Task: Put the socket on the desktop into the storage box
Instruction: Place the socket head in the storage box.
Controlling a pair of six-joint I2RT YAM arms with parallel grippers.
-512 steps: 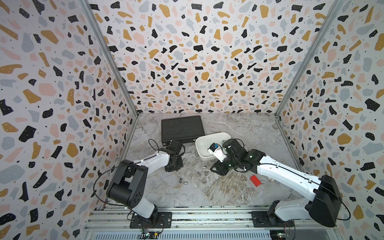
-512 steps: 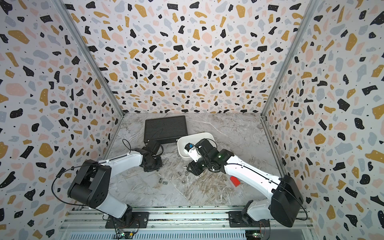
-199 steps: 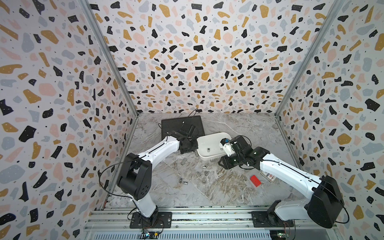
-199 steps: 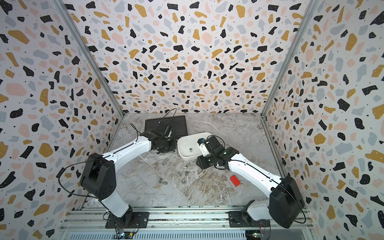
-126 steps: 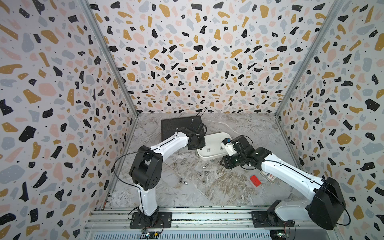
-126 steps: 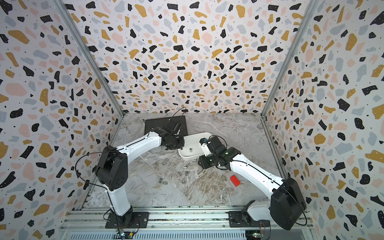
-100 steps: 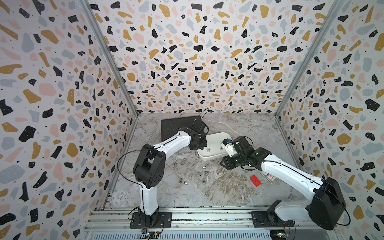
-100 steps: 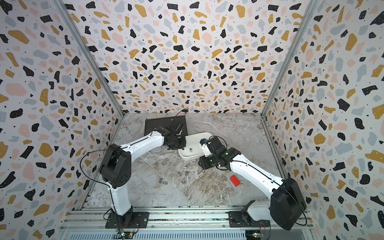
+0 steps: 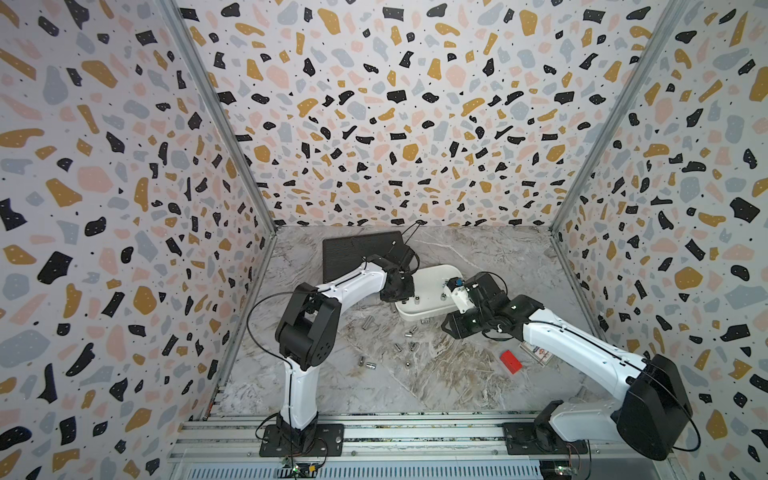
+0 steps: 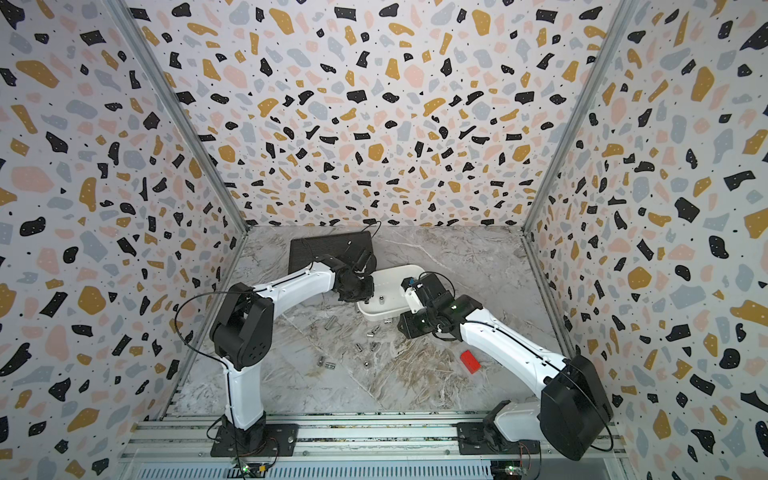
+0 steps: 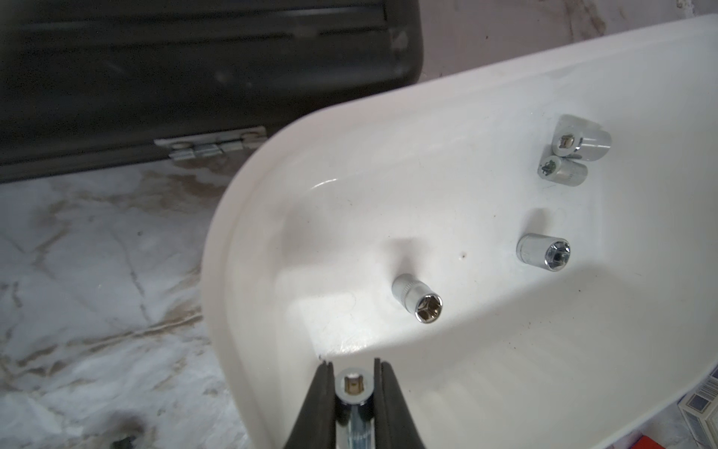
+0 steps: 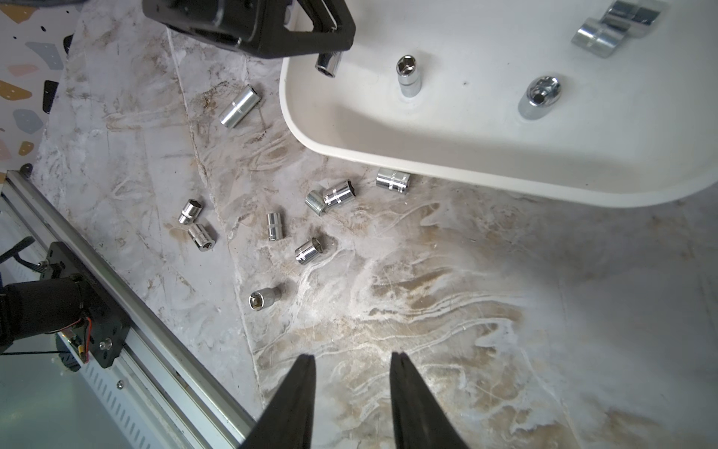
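The white storage box (image 9: pixel 432 277) (image 11: pixel 466 194) lies on the marble desktop (image 9: pixel 457 374) with several chrome sockets inside, two upright (image 11: pixel 417 297). My left gripper (image 11: pixel 354 383) (image 9: pixel 405 296) is shut on a small chrome socket (image 11: pixel 354 386) (image 12: pixel 328 64), held just above the box's near-left corner. Several more sockets lie loose on the desktop in front of the box, among them a long one (image 12: pixel 239 105) and one against the box wall (image 12: pixel 393 181). My right gripper (image 12: pixel 351 357) (image 9: pixel 448 328) hangs open over bare desktop beside the box, with nothing between its fingers.
A black ribbed case (image 9: pixel 357 253) lies behind the box at the back left. A small red block (image 9: pixel 510 361) and a printed packet (image 9: pixel 536 353) sit at the right, by the right arm. The front rail (image 12: pixel 128 311) borders the desktop.
My left gripper has swung from over the desktop in front of the black case rightward to the box's corner, carrying the socket. The right arm has moved a little to the right.
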